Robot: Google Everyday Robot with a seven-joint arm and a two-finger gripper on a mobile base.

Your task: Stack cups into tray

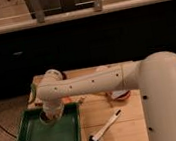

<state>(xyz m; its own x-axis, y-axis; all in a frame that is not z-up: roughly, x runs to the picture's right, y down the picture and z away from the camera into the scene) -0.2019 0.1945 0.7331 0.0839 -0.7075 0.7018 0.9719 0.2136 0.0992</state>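
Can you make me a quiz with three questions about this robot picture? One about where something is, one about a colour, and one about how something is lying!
1. Where is the gripper?
A. Low over the far edge of the tray
B. Touching the floor
C. Raised high in the air

2. What colour is the tray?
A. Red
B. Green
C. Blue

3. How is the brush placed?
A. Standing upright
B. Lying flat on the wooden table
C. Lying inside the tray

Answers:
1 A, because the arm bends down and the gripper hangs just above the tray's far edge.
2 B, because the tray's rim and floor are both green.
3 B, because the brush lies flat on the wood to the right of the tray and does not touch it.
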